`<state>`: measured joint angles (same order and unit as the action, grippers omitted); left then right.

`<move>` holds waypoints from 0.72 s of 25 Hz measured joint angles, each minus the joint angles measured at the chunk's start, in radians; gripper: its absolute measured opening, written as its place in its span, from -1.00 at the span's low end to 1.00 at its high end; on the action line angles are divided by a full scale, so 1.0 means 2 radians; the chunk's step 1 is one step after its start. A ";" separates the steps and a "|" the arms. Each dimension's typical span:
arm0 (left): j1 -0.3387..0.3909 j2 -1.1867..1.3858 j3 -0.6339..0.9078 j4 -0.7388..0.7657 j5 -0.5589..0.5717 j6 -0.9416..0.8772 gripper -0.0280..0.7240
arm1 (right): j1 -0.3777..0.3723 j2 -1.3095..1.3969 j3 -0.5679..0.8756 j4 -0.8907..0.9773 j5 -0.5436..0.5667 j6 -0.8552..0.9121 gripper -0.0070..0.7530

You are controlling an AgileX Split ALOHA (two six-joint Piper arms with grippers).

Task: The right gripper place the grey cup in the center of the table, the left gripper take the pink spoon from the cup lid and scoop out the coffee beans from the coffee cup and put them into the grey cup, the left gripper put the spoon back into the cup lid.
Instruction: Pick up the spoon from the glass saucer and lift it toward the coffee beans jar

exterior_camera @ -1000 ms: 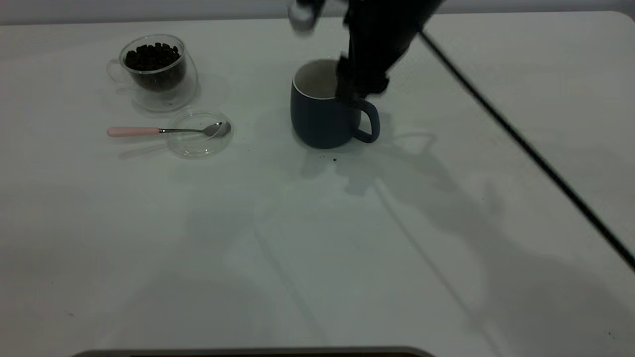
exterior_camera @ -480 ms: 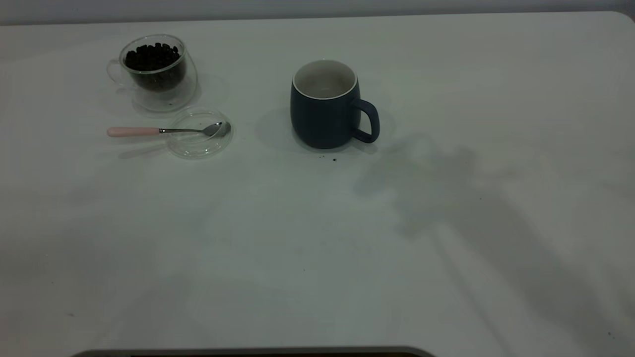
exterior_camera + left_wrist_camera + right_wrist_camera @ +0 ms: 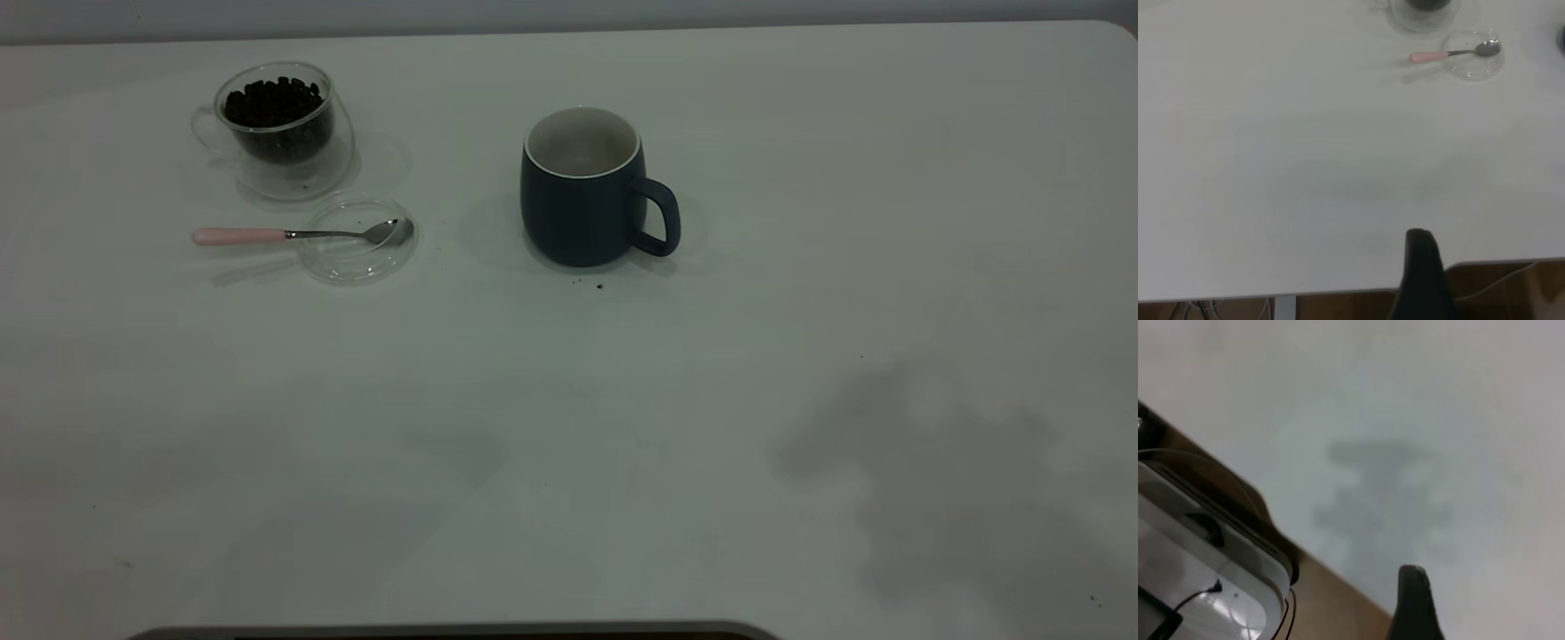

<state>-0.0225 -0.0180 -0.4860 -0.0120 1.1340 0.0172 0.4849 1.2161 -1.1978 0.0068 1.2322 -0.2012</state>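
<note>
- Left gripper (image 3: 1421, 267) showed only as one dark tapered tip over the near edge of the table (image 3: 1305, 167) in its wrist view; I could not tell whether it was wide or narrow, and it held nothing that I could see.
- Right gripper (image 3: 1413, 600) likewise showed as a single dark tip in its own wrist view, above bare tabletop near an edge, with a white and dark device (image 3: 1198, 540) beyond that edge; I could not tell its state either.
- Neither arm appeared in the exterior view; only a soft shadow (image 3: 942, 480) lay on the near right part of the table (image 3: 800, 178).
- I saw the grey cup (image 3: 582, 191) standing upright near the middle of the far half, handle to the right, its white inside showing no beans.
- A few dark specks (image 3: 597, 286) lay on the table just in front of the cup.
- The coffee cup (image 3: 280, 124) stood at the far left, upright, with the coffee beans (image 3: 274, 100) heaped inside.
- The cup lid (image 3: 357, 240) lay flat just in front of the coffee cup, well left of the grey cup.
- The pink spoon (image 3: 240, 236) rested across the lid, bowl on the glass, pink handle sticking out to the left over the table.
</note>
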 joint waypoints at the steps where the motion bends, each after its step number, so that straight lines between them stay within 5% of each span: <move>1: 0.000 0.000 0.000 0.000 0.000 0.000 0.64 | 0.000 -0.024 0.016 0.000 0.001 0.001 0.58; 14: 0.000 0.000 0.000 0.000 0.000 0.000 0.64 | -0.002 -0.320 0.212 -0.012 0.002 0.085 0.58; 18: 0.000 0.000 0.000 0.000 0.000 0.000 0.64 | -0.040 -0.392 0.283 -0.001 -0.018 0.086 0.58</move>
<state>-0.0225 -0.0180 -0.4860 -0.0120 1.1340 0.0172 0.4042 0.4315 -0.6328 0.0054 1.1960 -0.0297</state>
